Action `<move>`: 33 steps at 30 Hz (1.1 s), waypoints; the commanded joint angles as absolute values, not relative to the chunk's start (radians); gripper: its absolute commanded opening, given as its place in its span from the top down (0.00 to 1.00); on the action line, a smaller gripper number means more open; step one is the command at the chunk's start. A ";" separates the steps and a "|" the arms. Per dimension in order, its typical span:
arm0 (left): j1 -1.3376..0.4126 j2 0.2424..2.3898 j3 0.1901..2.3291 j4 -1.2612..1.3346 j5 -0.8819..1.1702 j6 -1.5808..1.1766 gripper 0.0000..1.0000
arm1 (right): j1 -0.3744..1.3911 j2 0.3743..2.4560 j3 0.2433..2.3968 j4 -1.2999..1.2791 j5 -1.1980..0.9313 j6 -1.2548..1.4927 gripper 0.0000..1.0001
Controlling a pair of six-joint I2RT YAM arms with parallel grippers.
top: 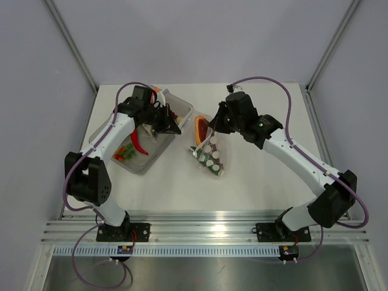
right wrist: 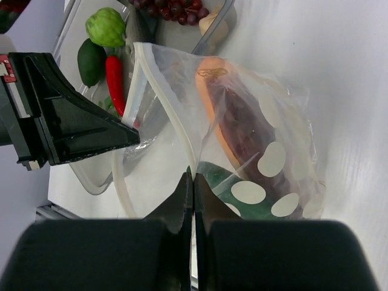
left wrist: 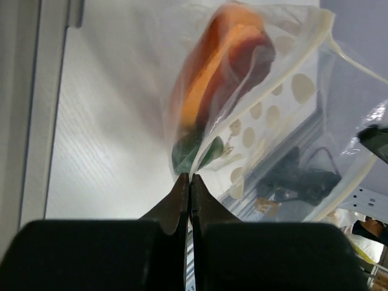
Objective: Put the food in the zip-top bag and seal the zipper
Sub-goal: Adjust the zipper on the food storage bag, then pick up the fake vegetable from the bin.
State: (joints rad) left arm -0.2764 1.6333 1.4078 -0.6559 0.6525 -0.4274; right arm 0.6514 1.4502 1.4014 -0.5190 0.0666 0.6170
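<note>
Clear zip-top bag (top: 207, 156) between left gripper (top: 175, 129) and right gripper (top: 212, 129), tips inward.

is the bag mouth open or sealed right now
Open. The bag mouth gapes in a wide loop, its zipper strips apart; a wedge sits inside.

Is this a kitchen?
Probably a robot lab bench, not a kitchen: two arms bolted to a metal rail, plain grey walls around a white table, and toy food in a clear tray.

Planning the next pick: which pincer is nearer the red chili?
Left. Left pincer sits at the tray's edge near the red chili; right pincer is farther, at the zip-top bag.
</note>
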 commanded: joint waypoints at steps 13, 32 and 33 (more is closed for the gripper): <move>-0.143 1.542 1.597 -0.905 0.260 -0.262 0.16 | 0.696 1.519 1.488 -0.430 -0.048 0.660 1.00; -0.005 1.822 1.482 -0.739 -0.146 -0.388 0.33 | 0.712 1.516 1.499 -0.416 -0.084 0.647 1.00; 0.000 1.831 1.480 -0.732 -0.132 -0.390 0.35 | 0.710 1.513 1.497 -0.417 -0.083 0.647 1.00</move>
State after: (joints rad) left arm -0.0196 1.8206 1.4780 -0.8055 -0.1349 -0.3645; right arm 0.6975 1.5242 1.4551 -0.4690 -0.0719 0.6514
